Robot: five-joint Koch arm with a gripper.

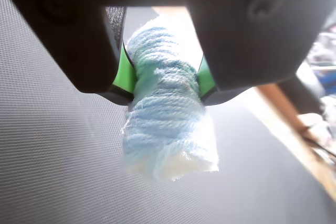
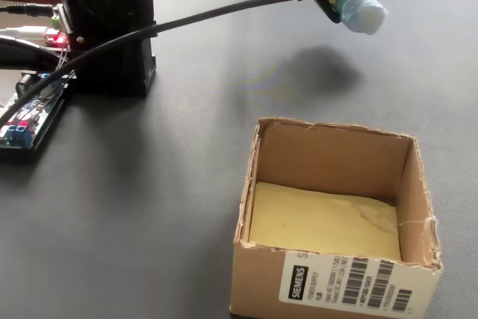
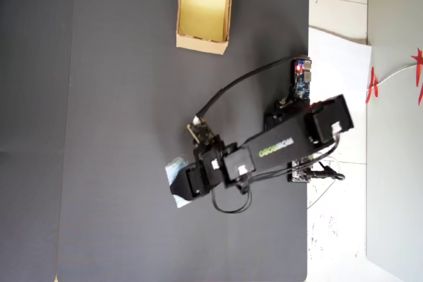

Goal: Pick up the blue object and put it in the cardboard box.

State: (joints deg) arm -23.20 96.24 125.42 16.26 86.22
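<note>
Pinching the blue object [image 1: 167, 124] in wrist view, end effector [image 1: 165, 80], overhead adds cardboard box [image 3: 201, 43] well apart

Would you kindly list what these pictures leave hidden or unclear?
- Wrist view: the blue object's upper end, hidden between the gripper bodies.
- Overhead view: most of the blue object, covered by the arm.
- Fixed view: the cardboard box's base, cut by the bottom edge; label print too small.

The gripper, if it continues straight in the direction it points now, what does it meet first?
Probably only the dark mat: the gripper, shut on the blue object, points down at bare mat, away from the cardboard box.
</note>
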